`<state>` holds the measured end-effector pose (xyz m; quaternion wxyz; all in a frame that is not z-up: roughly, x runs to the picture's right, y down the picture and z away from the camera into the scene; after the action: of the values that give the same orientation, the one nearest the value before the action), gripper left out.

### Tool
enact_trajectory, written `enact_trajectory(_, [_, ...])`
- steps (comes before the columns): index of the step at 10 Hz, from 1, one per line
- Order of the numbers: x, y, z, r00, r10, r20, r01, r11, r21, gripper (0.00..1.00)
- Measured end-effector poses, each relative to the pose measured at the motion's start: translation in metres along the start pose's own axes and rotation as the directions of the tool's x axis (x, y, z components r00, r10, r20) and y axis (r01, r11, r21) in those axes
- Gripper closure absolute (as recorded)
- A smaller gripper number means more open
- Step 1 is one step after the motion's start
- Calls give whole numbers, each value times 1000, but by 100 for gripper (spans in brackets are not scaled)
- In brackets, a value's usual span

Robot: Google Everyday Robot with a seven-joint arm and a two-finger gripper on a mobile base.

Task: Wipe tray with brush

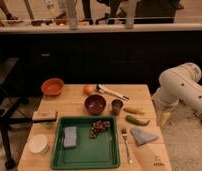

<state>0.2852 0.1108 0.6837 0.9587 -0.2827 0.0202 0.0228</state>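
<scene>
Just off table (74, 103) right edge, fingers (165, 119) hang; brush (114, 92) beyond tray (55, 149).

Tray (89, 156) glossy green plastic; worktop (69, 106) matt pale wood; fork (127, 148) shiny metal; cloth (143, 136) soft grey fabric; gripper (165, 118), just right of worktop, smooth pale casing.

We see a green tray (89, 152) on the pale wood counter (69, 102), holding a grey sponge (70, 136) and a dark reddish cluster (99, 127). The brush (113, 93) has a white handle and a dark head. We also note an orange bowl (52, 86), a maroon bowl (95, 104), a green vegetable (136, 120) and a grey-blue cloth (142, 135). The gripper (165, 117), cream like its arm, hangs beside the counter's right edge.
</scene>
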Motion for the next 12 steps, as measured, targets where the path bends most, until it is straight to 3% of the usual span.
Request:
enact_trajectory(2, [-1,-1,0,1000,13,8,-13,1000,8,20])
enact_trajectory(3, [-4,-6,-2,998,64,24,-65,998,25,20])
enact_trajectory(8, [-41,-89,-24,978,194,74,-201,973,114,20])
enact_trajectory(12, [-59,-123,-19,935,343,89,-354,915,195,20])
